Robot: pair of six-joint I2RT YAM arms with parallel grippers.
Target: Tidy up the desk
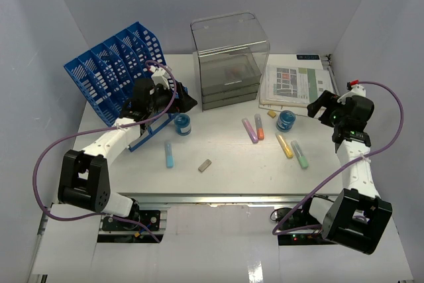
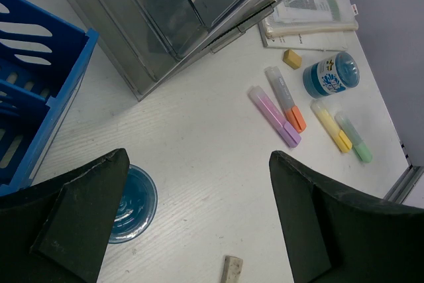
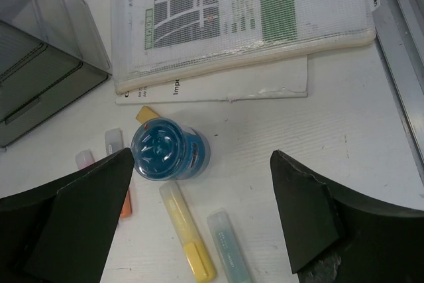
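Observation:
The white desk [image 1: 225,160] holds scattered stationery. My left gripper [image 1: 187,103] is open and empty, above the desk beside a blue jar [image 1: 182,124]; in the left wrist view [image 2: 199,230] the jar [image 2: 136,203] lies by the left finger and a grey eraser [image 2: 232,270] lies between the fingers. My right gripper [image 1: 320,107] is open and empty above the right side. In the right wrist view [image 3: 199,223] a second blue jar [image 3: 169,150], a yellow highlighter [image 3: 187,240] and a green highlighter [image 3: 230,246] lie below it.
A blue file rack [image 1: 112,71] leans at the back left. A clear drawer box [image 1: 228,57] stands at the back middle, a mesh pouch on papers [image 1: 295,84] at the back right. Purple [image 1: 250,130], orange [image 1: 259,126] and blue [image 1: 169,153] highlighters and a yellow eraser [image 1: 271,114] lie loose.

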